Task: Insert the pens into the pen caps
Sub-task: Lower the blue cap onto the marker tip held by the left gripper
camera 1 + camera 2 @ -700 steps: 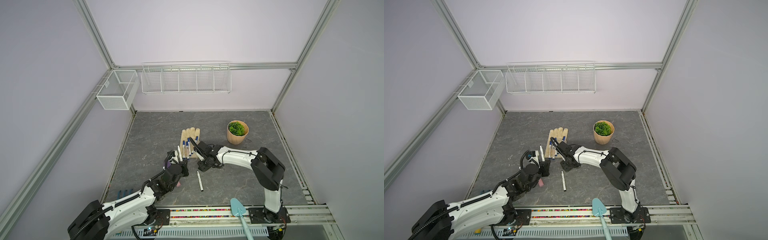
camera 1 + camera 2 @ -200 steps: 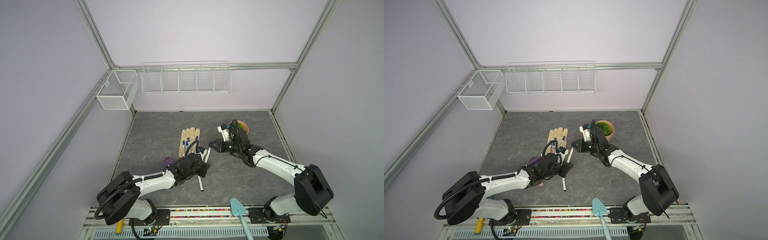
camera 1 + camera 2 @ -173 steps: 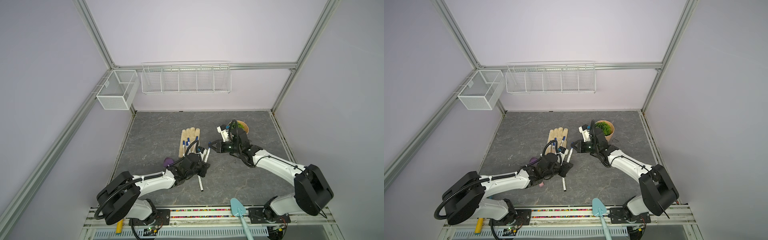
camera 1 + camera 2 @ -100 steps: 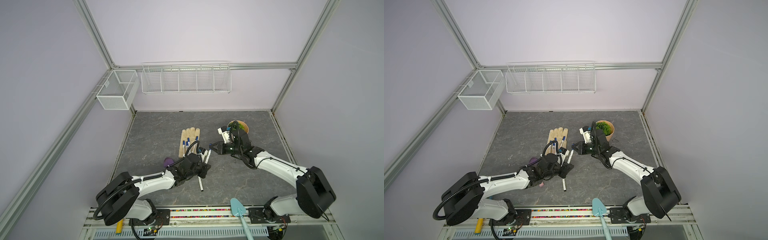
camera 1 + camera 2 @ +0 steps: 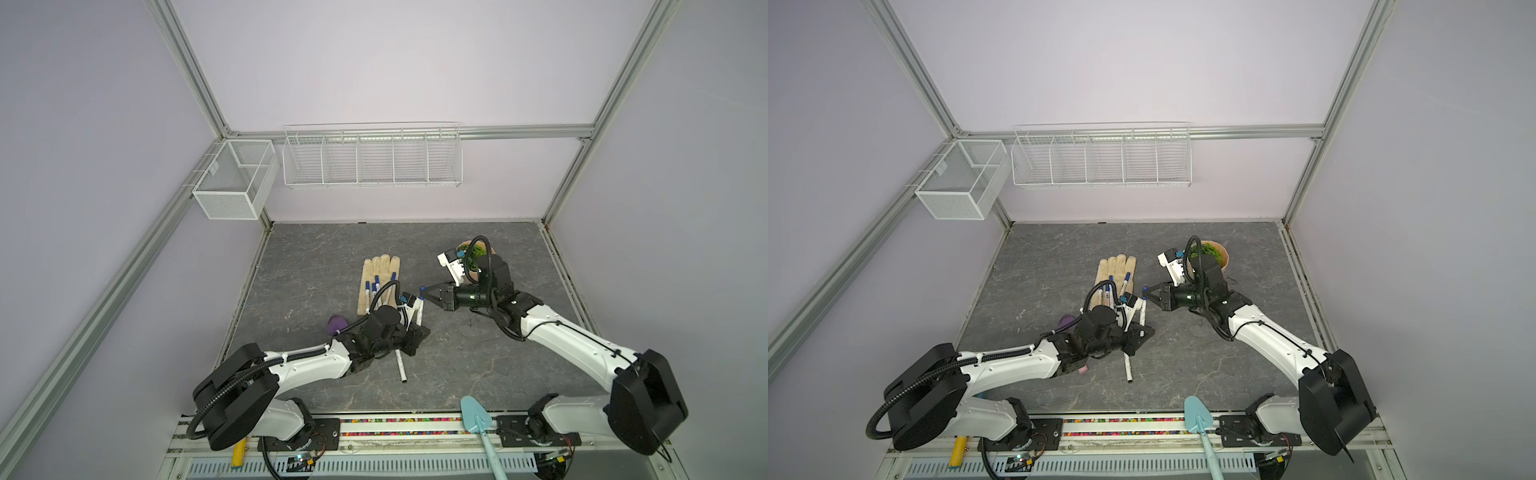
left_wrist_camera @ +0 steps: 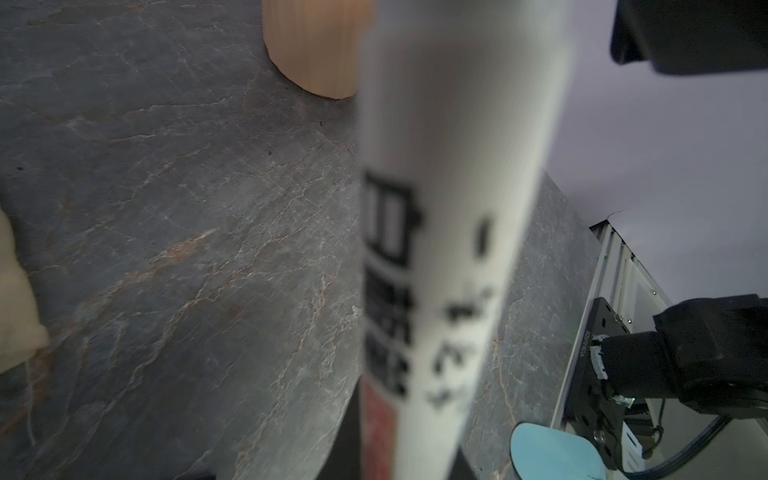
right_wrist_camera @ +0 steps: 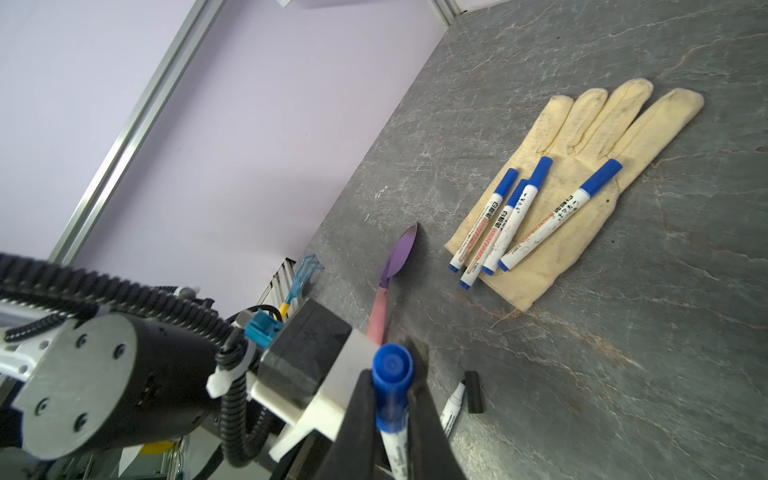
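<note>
The left gripper [image 5: 417, 337], low over the middle of the grey table [image 5: 316, 257], is clamped on a white pen [image 6: 449, 249]. Its printed barrel fills the left wrist view, too blurred and close to show either end. The right gripper [image 7: 390, 399] is raised above the table and points toward the left one. It pinches a blue pen [image 7: 392, 370] cap between narrow fingers, with the cap poking past the fingertips. In both top views the two grippers are near each other but apart. Under the left gripper a sixth pen [image 5: 401, 368] lies on the bare table, pointing toward the front edge. In the right wrist view a black cap [image 7: 473, 392] lies askew at its dark tip; I cannot tell whether they touch. Four capped pens [image 7: 505, 224] lie bunched on the glove [image 7: 602, 137], just behind the left gripper. The purple trowel [image 7: 399, 253] lies beside the left arm, near the table's left edge. The plant pot [image 5: 1224, 261] stands just behind the right wrist, and a teal trowel [image 5: 471, 415] rests at the front edge. Bare tabletop runs along the back wall and down the right side beyond the right arm.
</note>
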Robot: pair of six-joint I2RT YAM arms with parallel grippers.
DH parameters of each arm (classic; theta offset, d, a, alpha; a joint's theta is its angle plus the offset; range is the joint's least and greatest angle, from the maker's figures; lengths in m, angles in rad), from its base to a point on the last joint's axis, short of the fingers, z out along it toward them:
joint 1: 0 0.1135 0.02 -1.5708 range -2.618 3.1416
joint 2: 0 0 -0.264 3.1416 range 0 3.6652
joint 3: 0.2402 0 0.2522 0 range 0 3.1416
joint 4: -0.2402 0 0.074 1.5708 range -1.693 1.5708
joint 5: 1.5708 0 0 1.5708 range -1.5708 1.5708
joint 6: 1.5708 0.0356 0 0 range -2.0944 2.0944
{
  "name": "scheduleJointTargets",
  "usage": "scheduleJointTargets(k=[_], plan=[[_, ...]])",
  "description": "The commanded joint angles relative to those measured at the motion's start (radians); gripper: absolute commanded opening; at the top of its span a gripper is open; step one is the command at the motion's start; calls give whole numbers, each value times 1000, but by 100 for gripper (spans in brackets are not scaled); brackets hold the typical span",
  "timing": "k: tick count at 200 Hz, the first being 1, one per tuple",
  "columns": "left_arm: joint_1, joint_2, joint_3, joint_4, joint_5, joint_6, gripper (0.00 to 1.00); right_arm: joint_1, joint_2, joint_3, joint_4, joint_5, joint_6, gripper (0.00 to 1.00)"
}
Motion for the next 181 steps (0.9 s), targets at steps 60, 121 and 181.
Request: scheduleJointTargets(k=[60, 121, 181], plan=[[26, -8, 75, 102, -29, 46, 0, 25, -60, -14, -331, -121, -107, 8], [26, -75, -8, 197, -25, 144, 0, 24, -46, 46, -433, -103, -129, 7], [26, -141, -40, 213, -48, 183, 0, 25, -30, 48, -491, -133, -115, 7]])
